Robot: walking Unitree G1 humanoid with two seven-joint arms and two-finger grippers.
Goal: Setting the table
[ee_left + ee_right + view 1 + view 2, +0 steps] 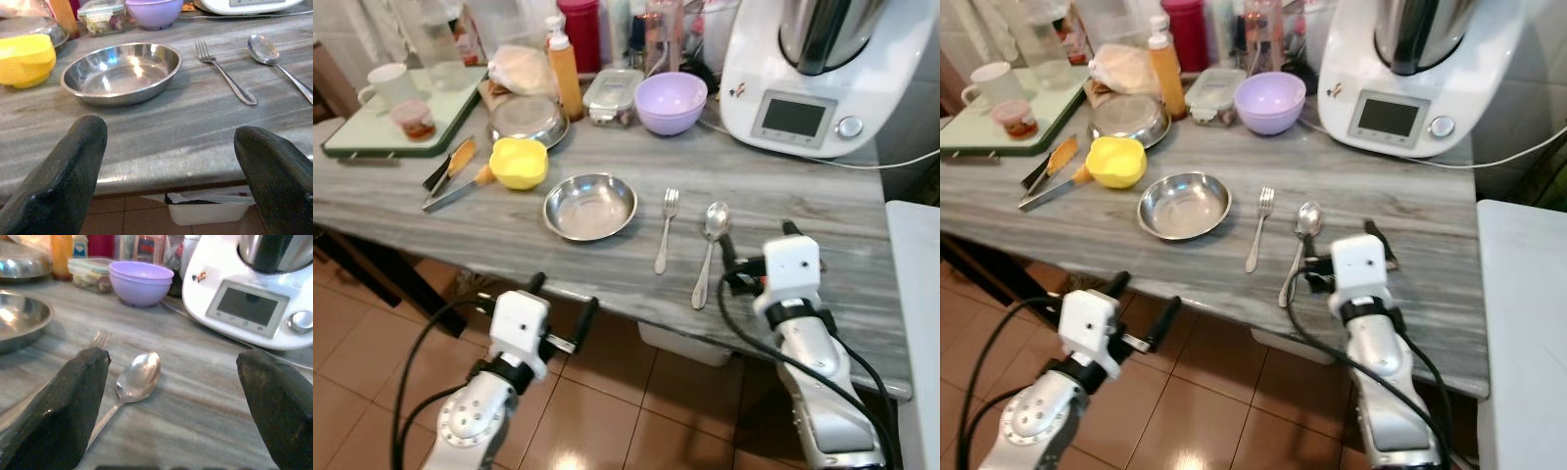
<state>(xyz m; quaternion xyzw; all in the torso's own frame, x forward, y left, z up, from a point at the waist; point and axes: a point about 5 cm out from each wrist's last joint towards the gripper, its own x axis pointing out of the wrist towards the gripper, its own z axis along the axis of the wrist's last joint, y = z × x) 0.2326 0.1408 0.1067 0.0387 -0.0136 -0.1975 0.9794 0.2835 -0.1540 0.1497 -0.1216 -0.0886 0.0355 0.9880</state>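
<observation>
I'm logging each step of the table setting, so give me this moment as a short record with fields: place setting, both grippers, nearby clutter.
surface: grey wood-grain table
place setting: steel bowl, fork to its right, spoon right of the fork
left gripper: open, off the table's front edge, facing the bowl, empty
right gripper: open, over the table beside the spoon's handle, empty
behind: yellow bowl, purple bowl, white kitchen machine, tongs

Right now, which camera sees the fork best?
The left wrist view: the whole fork lies sharp and close beside the steel bowl. Both eye views show it whole but small. In the right wrist view, only its tines and part of its handle peek out behind a black finger.
</observation>
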